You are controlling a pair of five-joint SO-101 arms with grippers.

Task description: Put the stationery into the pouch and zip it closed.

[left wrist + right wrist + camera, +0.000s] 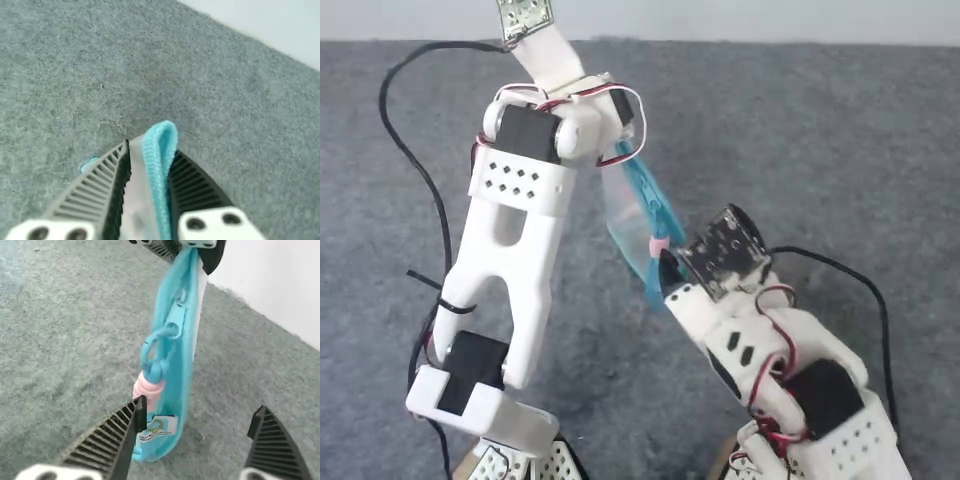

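The pouch (638, 215), turquoise with a clear side panel, is held up over the grey carpeted table (820, 150) near the middle of the scene, with its long axis running from far left to near right between the two arms. Its far end is clamped in the left gripper (620, 135). In the left wrist view the ribbed fingers (107, 175) are pressed together on a folded turquoise edge of the pouch (159, 165), which stands up between them. In the right wrist view the pouch (175, 370) is seen hanging edge-on from the left gripper (185, 245), and whether its lower end touches the carpet cannot be told. A turquoise zip pull (172, 322) lies on the upper part of the pouch, with a turquoise ring (152, 352) looped below it and a pink charm (147, 387) under that. A small printed label (157, 427) is fixed near the lower end. The right gripper (200, 407) is placed at the near end of the pouch with its jaws wide apart. One fingertip (137, 407) sits just beside the pink charm (contact cannot be confirmed) and the other stands well clear to the side. In the high view the right gripper (665, 275) is found beside the charm (658, 245). A black cable (410, 150) trails across the carpet at the left, and a pale wall (280, 280) borders the far edge.
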